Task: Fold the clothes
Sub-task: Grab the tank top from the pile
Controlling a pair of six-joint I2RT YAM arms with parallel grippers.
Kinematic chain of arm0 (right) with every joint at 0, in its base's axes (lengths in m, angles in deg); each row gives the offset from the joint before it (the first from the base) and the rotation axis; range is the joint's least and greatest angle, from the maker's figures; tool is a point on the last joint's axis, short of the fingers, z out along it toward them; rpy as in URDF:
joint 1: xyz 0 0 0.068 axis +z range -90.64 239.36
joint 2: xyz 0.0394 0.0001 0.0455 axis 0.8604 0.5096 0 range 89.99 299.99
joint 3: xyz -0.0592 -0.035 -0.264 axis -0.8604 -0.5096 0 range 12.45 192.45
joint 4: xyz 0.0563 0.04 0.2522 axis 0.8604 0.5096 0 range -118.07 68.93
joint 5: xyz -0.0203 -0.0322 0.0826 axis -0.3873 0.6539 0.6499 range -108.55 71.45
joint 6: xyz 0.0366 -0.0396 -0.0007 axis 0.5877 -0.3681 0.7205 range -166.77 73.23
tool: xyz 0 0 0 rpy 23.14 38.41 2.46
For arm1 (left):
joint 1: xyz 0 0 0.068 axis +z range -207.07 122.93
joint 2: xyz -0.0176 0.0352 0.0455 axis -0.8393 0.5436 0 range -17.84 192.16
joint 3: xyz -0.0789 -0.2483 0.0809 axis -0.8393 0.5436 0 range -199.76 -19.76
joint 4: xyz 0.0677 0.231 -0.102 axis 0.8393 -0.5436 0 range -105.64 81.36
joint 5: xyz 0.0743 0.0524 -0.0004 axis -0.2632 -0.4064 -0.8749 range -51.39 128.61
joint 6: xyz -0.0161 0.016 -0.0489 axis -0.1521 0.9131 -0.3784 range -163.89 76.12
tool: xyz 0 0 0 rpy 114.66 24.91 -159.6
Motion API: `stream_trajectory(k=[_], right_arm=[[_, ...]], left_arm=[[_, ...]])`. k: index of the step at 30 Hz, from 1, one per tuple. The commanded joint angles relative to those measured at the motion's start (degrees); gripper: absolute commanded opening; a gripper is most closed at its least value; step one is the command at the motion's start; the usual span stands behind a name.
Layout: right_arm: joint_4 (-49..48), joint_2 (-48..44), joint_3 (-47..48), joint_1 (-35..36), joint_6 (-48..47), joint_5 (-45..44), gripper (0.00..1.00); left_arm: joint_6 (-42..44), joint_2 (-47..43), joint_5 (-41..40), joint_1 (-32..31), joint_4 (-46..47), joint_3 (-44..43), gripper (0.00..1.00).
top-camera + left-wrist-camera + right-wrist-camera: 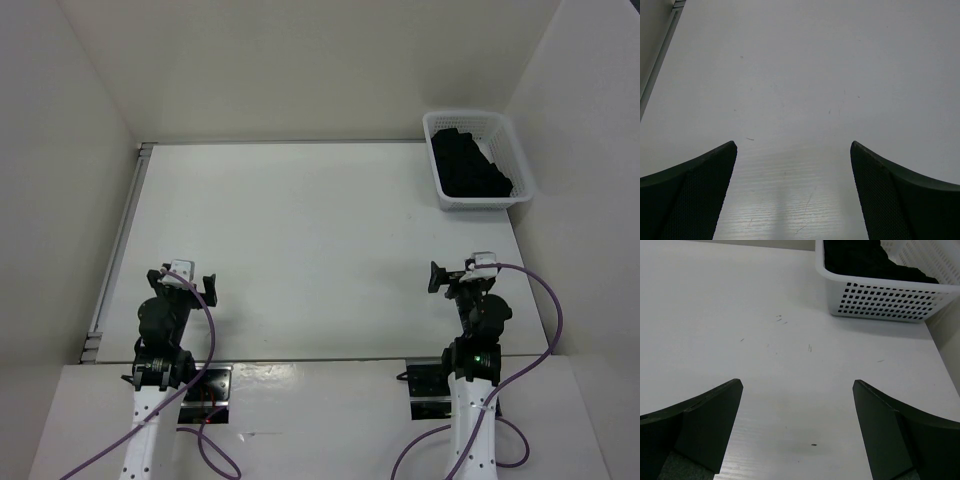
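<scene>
The black clothes (469, 165) lie bunched inside a white mesh basket (525, 175) at the table's far right corner. The right wrist view catches the same clothes (865, 257) in the basket (880, 300) at its top right. My left gripper (181, 284) hovers open near the table's front left, well away from the basket. In the left wrist view that gripper (793, 146) has only bare tabletop between its fingers. My right gripper (452, 279) stands open at the front right, short of the basket. Nothing lies between the fingers of the right gripper (798, 384).
A white table (300, 230) is walled in by white panels at the back and on both sides. A metal rail (118, 240) runs along its left edge. Purple cables trail from both arms at the near edge.
</scene>
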Motion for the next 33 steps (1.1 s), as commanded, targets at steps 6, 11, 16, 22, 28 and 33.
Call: stream_trajectory(k=[6,11,16,22,28,33], right_arm=[[-0.4,-4.7,-3.0,-0.2,0.2,-0.4,1.0],[-0.4,-4.7,-3.0,-0.2,0.2,0.3,1.0],[-2.2,-4.7,1.9,-0.2,-6.5,7.2,1.0],[-5.8,-0.8,14.7,-0.2,-9.1,-6.4,1.0],[-1.8,26.4,39.4,-0.2,-3.9,-20.3,1.0],[28.5,55.6,71.7,-0.7,7.4,-23.8,1.0]], left_arm=[[-0.6,-7.3,-0.6,-0.2,1.3,2.5,1.0],[-0.6,-7.3,-0.6,-0.2,1.3,2.5,1.0],[-0.6,-7.3,-0.6,-0.2,1.3,2.5,1.0],[-0.6,-7.3,-0.6,-0.2,1.3,2.5,1.0],[-0.6,-7.3,-0.6,-0.2,1.3,2.5,1.0],[-0.6,-7.3,-0.6,-0.2,1.3,2.5,1.0]])
